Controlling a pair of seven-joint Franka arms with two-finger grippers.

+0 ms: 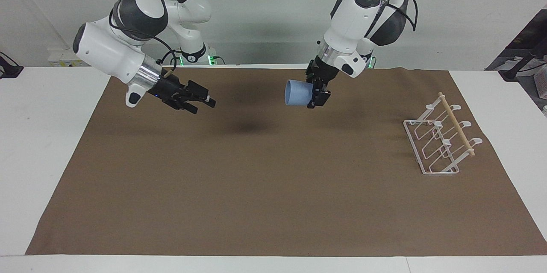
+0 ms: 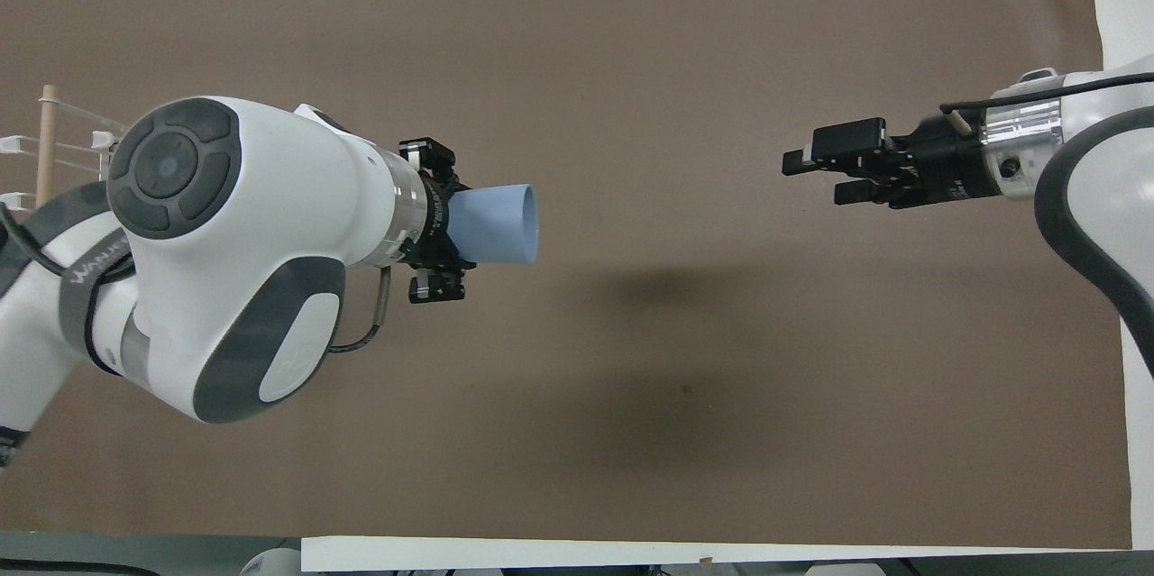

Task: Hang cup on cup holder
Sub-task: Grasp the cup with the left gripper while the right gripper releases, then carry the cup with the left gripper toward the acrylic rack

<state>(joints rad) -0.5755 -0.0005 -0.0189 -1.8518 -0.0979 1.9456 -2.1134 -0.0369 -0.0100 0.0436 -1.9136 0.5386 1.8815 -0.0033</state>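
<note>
White table (image 1: 51, 145) against a plain pale wall, most of it covered by a brown mat (image 1: 273, 187). Mat bare apart from the rack.

Both arms were up in the air. Left gripper (image 1: 317, 93) was over the middle of the mat, front to back, clamped shut on the narrow base of the cup (image 1: 297, 92); cup lay roughly on its side, mouth pointing toward the right arm's end of the table. Right gripper (image 1: 204, 102) hung over the mat toward the right arm's end, fingers spread wide, holding nothing, well apart from the cup.

At the left arm's end of the table, stood the cup holder (image 1: 440, 140), upright on the mat, nothing on its prongs.

Step in hand, as judged: carry phase. Cup is with the left arm alone; hanging not yet done. Next move would call for swinging the cup over to the holder, turning its mouth down onto a slanted prong, then releasing. Right arm waits.

Count: one cup, one cup holder, two grippers.
</note>
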